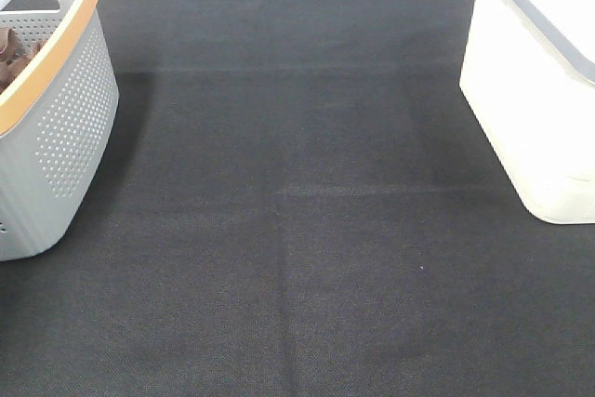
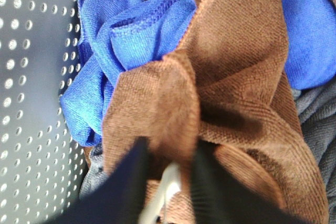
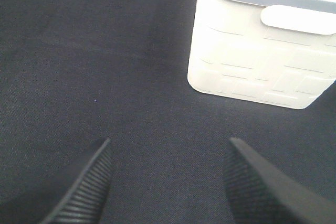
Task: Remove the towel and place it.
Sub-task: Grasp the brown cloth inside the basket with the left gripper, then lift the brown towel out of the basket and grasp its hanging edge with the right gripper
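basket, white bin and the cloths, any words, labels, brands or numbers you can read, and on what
No readable text in any view.
grey basket: only punched holes, no lettering.
white bin: only moulded block relief, no letters.
brown towel and blue cloth: no tag or print showing.
black table cover: plain.

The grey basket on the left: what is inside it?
A brown towel lies on top, over blue cloth and dark grey cloth. What lies beneath them, and the basket floor, is hidden.
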Robot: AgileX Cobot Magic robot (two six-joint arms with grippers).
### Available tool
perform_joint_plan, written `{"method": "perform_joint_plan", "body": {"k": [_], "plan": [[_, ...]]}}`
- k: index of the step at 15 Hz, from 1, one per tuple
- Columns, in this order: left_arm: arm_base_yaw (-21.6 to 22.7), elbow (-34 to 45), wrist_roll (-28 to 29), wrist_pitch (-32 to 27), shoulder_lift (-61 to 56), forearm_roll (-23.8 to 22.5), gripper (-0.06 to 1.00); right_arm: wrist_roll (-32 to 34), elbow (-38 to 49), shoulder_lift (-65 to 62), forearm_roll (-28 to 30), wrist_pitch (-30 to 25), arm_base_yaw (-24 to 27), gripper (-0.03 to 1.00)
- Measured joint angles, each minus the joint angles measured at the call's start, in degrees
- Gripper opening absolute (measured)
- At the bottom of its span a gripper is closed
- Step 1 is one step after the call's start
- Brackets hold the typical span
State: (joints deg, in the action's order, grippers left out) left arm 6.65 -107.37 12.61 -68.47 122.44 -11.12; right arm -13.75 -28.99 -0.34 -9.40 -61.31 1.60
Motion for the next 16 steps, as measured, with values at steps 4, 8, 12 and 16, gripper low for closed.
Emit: {"method": "perform_joint_plan", "body": {"k": [4, 8, 12, 16], "plan": [[0.00, 0.00, -1.20, -0.06, 0.00, 0.00, 0.02, 0.00, 0.00, 0.00, 0.00, 0.00, 0.00, 0.59], [0.00, -0.57, -2.23, -0.74, -2.06, -0.06, 0.02, 0.00, 0.00, 0.00, 0.00, 0.00, 0.00, 0.59], [0.00, -4.76, -2.41, -1.03, -8.65, -0.06, 0.02, 0.00, 0.00, 0.00, 0.00, 0.00, 0.00, 0.59], [0.00, -4.87, -4.58, -0.17, -15.47, 2.92, 0.02, 0.00, 0.00, 0.00, 0.00, 0.00, 0.00, 0.59]]}}
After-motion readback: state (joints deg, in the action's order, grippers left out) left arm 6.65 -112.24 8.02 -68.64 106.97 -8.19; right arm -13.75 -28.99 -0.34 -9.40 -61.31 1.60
